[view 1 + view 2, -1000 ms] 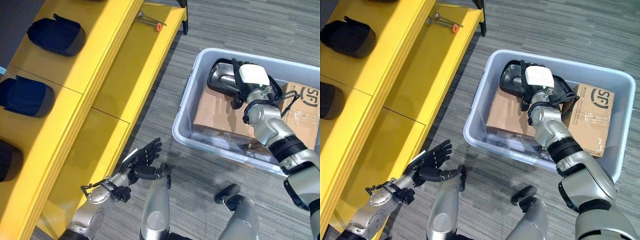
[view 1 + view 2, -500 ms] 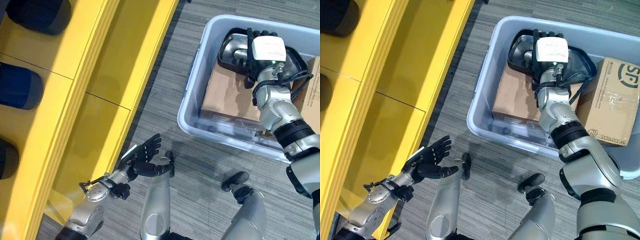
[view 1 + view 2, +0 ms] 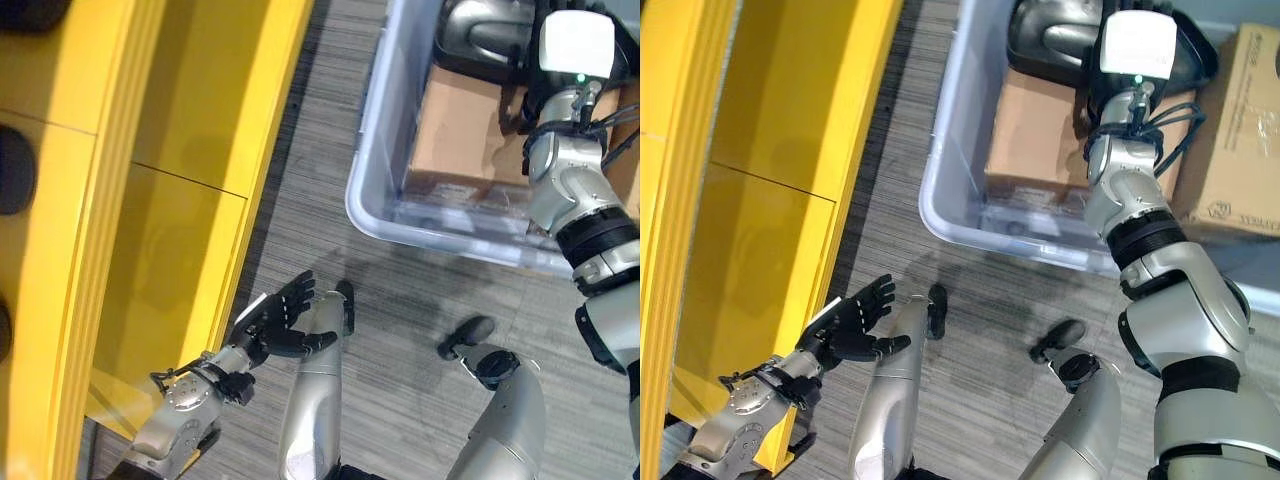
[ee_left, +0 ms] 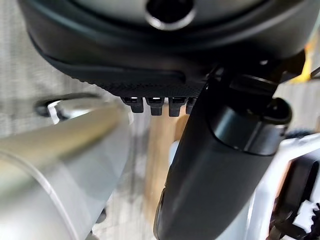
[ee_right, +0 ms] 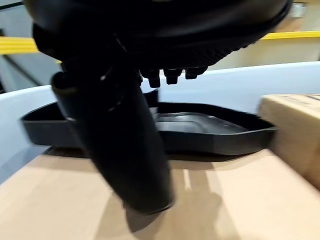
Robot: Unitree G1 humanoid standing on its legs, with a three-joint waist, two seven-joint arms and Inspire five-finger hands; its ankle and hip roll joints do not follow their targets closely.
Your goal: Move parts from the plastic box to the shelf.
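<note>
Plastic box (image 3: 950, 200) holds dark part (image 5: 200, 130); right hand (image 5: 125, 150) above it, fingers straight; left hand (image 3: 275, 320) relaxed.

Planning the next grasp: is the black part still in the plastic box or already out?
In. The black part lies on a cardboard box inside the plastic box, with the right hand above it, not lifted.
</note>
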